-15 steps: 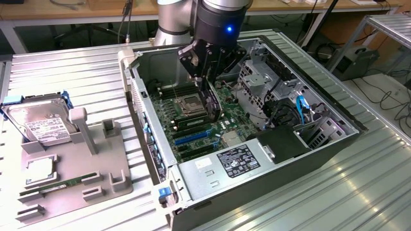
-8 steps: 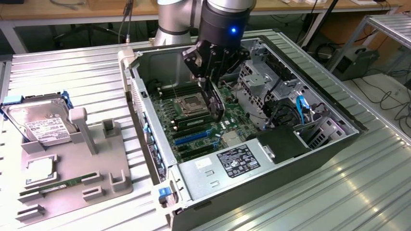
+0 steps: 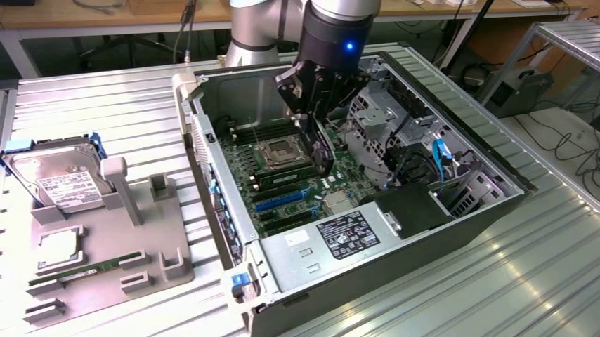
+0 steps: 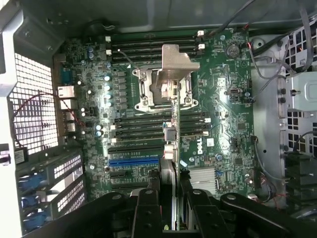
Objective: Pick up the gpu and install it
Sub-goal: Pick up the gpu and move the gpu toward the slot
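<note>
Tool (image 3: 314, 121) grips gpu (image 4: 169, 148) over Dell motherboard (image 4: 233, 116)

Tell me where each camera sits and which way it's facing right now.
Exterior view: off the arm, high up, looking down into the open computer case; the arm and claw show.
Wrist view: on the wrist, looking down past the claw's fingers at the motherboard.
Shared: the gpu gripped in the claw, the motherboard and its CPU socket.

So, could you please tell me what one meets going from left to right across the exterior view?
Hard drive → grey holder → CPU socket → gpu held in the hand → blue cable.
</note>
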You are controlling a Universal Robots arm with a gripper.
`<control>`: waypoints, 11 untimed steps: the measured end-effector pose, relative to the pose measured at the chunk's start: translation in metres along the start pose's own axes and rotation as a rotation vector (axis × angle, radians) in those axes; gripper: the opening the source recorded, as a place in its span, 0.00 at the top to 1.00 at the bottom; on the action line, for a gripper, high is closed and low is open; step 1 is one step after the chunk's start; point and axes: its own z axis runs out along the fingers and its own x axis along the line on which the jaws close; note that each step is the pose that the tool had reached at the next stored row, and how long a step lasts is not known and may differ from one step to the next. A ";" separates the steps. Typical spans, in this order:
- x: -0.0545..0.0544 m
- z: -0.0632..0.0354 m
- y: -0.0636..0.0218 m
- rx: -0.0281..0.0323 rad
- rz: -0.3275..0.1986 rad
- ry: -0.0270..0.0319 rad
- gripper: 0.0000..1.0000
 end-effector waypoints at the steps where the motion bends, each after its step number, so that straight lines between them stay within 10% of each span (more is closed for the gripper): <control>1: -0.001 0.0003 0.0001 0.0000 0.000 0.0000 0.74; 11: -0.008 0.0023 0.0005 0.0000 0.000 0.0000 0.74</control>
